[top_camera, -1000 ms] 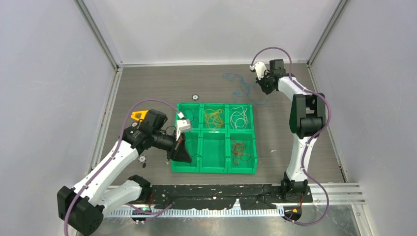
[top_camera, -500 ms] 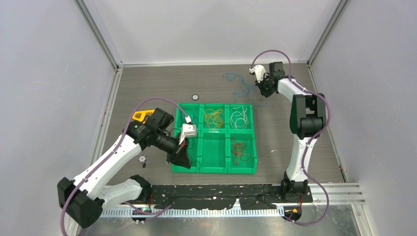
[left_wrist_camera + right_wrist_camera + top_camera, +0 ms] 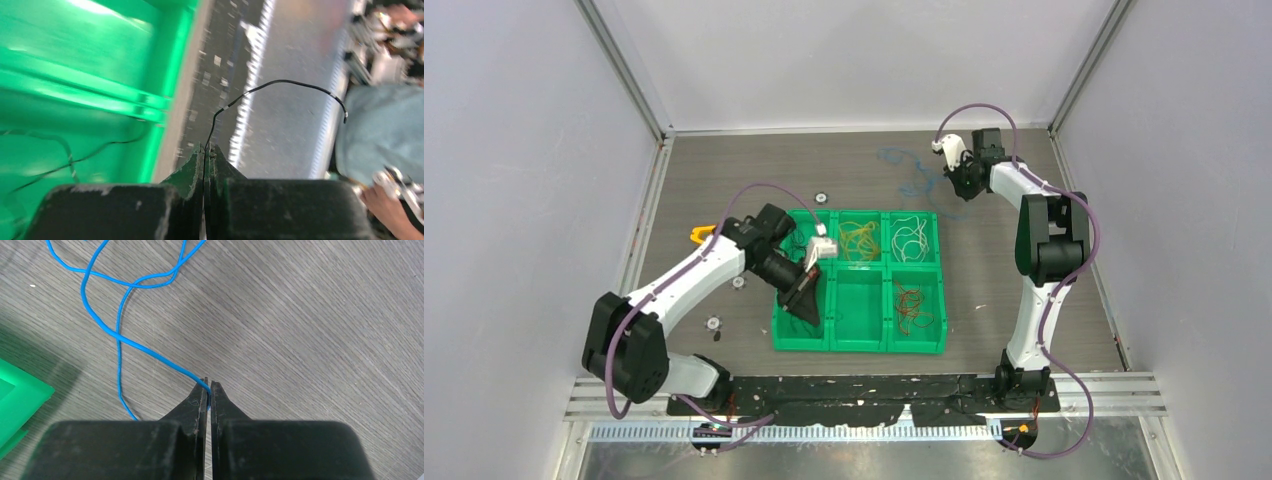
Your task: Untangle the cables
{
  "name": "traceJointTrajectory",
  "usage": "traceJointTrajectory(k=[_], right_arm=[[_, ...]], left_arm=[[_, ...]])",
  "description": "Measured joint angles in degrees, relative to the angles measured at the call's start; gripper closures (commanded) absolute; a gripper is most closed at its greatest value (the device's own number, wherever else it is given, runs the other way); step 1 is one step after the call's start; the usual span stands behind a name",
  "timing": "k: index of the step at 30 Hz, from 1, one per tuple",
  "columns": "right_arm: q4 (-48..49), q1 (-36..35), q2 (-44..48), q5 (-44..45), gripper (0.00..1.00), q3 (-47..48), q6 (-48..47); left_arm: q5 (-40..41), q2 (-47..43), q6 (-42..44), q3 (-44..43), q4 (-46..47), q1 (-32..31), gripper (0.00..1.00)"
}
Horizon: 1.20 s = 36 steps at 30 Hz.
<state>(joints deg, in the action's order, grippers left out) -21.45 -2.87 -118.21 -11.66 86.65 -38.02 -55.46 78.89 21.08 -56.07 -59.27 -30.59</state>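
My left gripper is shut on a thin black cable that arcs up out of the fingertips. It hangs over the left column of the green tray. More black wire lies in the tray below it. My right gripper is at the far right of the table, low over the wood. It is shut on a blue cable that loops across the table. Yellow cables, white cables and red cables each lie in their own tray compartment.
Small white discs lie on the table beyond the tray and to its left. The tray's corner shows left of the right gripper. Grey walls stand on three sides.
My left arm has shifted a little, still holding the black cable over the tray's left column. The right gripper has hardly moved and still holds the blue cable.
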Motion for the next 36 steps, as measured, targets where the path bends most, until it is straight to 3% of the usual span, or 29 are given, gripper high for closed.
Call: traceJointTrajectory(k=[8, 16, 33, 34, 36], right_arm=[[0.0, 0.02, 0.0, 0.0, 0.95, 0.0, 0.0], [0.0, 0.44, 0.0, -0.04, 0.95, 0.0, 0.37], [0.0, 1.01, 0.0, -0.04, 0.95, 0.0, 0.46], [0.0, 1.07, 0.0, -0.04, 0.95, 0.0, 0.48], [-0.02, 1.07, 0.0, -0.07, 0.95, 0.0, 0.48]], left_arm=[[14.4, -0.04, -2.19, -3.43, 15.02, 7.5, 1.0], [29.14, -2.99, 2.93, 5.86, 27.39, 7.06, 1.0], [55.19, -1.03, 15.72, 13.77, 37.59, -7.5, 1.0], [55.98, -0.83, 15.93, 13.99, 37.97, -7.89, 0.92], [56.22, -0.9, 16.15, 14.16, 37.92, -8.57, 0.66]])
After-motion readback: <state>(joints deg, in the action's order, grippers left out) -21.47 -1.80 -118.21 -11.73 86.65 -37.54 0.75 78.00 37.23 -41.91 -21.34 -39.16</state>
